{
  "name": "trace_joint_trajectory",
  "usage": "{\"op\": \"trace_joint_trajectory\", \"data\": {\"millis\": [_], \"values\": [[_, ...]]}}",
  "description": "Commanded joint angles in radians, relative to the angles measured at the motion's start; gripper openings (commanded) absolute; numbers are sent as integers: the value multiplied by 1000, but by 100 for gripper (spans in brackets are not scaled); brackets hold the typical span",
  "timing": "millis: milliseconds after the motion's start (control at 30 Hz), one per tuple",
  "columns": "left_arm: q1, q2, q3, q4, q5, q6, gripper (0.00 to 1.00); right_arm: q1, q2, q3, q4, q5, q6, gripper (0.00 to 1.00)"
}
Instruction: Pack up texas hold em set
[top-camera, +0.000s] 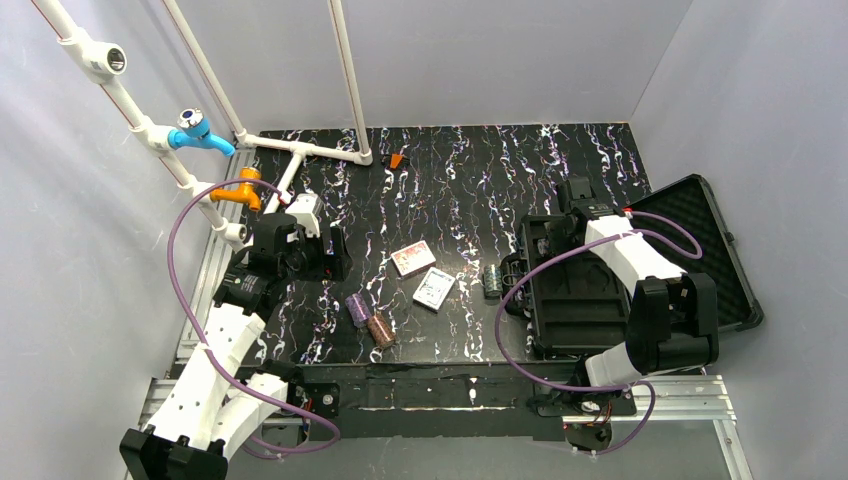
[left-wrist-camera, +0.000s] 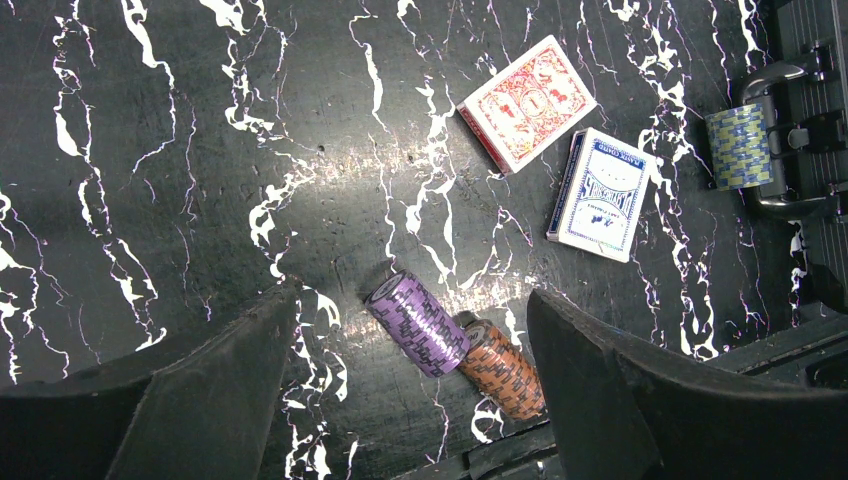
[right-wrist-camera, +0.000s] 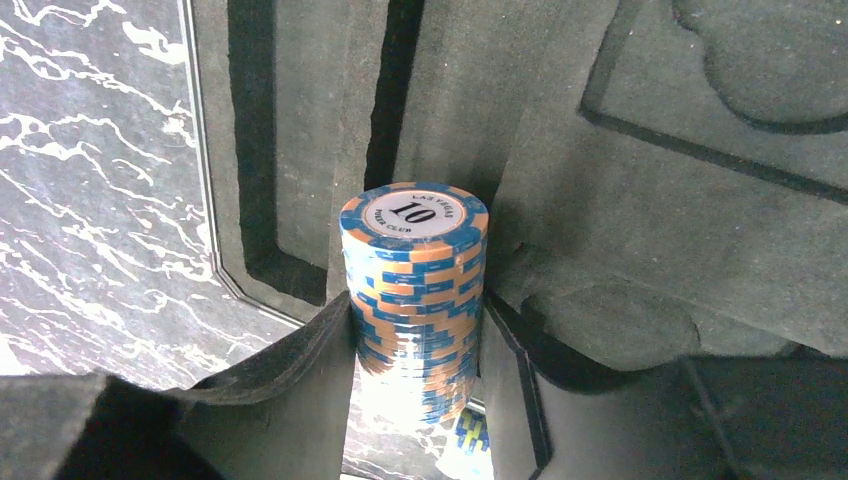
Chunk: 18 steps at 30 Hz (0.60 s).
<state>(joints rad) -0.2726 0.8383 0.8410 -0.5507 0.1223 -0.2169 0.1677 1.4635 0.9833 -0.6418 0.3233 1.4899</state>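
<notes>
The black case lies open on the right, its lid tilted back. Over its foam lining, my right gripper is shut on an upright blue-and-orange chip stack marked 10. My left gripper hangs open above the table, and the purple stack and brown stack lie on their sides below, between its fingers and untouched. The red deck and blue-white deck lie flat mid-table. The green stack rests against the case handle.
A white pipe frame with a blue fitting and an orange fitting stands at the back left. A small orange piece lies near the back edge. Grey walls close in the table on three sides.
</notes>
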Motion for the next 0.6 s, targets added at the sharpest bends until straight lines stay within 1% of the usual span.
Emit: {"op": "trace_joint_trajectory", "data": {"millis": [0, 100, 167, 333, 500, 567], "values": [[-5, -5, 17, -3, -3, 14, 84, -17, 17, 43, 186, 42, 31, 1], [-5, -5, 17, -3, -3, 13, 84, -18, 23, 46, 190, 41, 29, 3], [-5, -5, 17, -2, -3, 13, 84, -17, 27, 46, 189, 38, 29, 6], [-5, -5, 17, -3, -3, 14, 84, -20, 26, 25, 209, 28, 29, 27], [-5, -7, 17, -3, -4, 14, 84, -20, 27, 8, 225, 20, 33, 43], [-5, -8, 15, -3, -4, 15, 84, -21, 29, 9, 226, 20, 35, 47]]}}
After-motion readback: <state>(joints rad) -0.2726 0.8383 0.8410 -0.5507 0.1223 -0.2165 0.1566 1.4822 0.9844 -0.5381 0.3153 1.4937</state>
